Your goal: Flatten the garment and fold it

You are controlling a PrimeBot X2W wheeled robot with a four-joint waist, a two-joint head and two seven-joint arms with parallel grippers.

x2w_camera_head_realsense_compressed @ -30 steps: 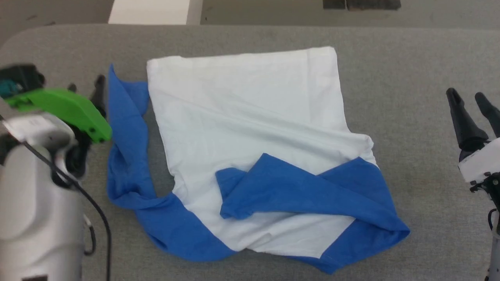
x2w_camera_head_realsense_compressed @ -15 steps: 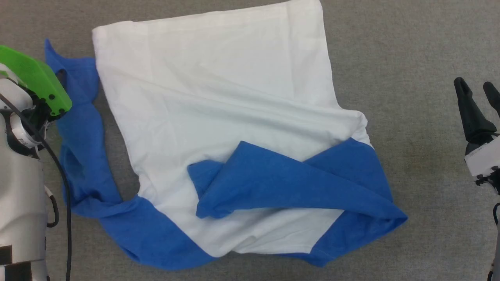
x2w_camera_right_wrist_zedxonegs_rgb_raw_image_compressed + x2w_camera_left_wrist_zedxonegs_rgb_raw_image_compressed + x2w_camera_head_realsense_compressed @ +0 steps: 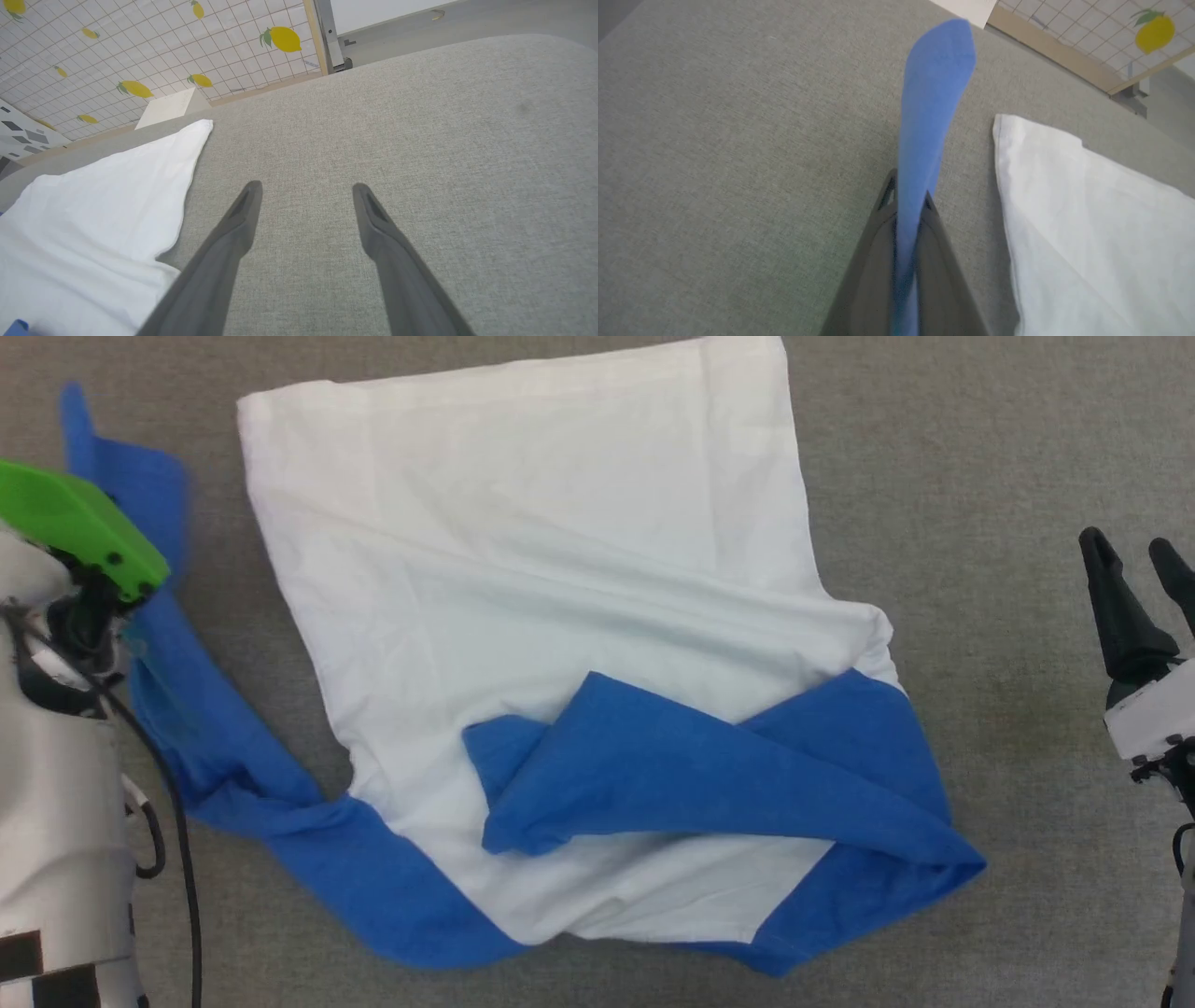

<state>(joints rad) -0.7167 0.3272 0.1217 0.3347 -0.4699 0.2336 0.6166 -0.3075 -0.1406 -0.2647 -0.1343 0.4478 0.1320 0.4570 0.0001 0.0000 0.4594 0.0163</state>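
My left arm [image 3: 56, 821] is pale grey with a bright green cover [image 3: 79, 527] and a black cable [image 3: 187, 877]; my right gripper [image 3: 1127, 543] has dark fingers [image 3: 1118, 616].

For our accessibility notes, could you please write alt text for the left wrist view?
The left pincer, shut, grips the garment by a blue strip running up the middle of the view. Its white body lies to the right on the grey table.
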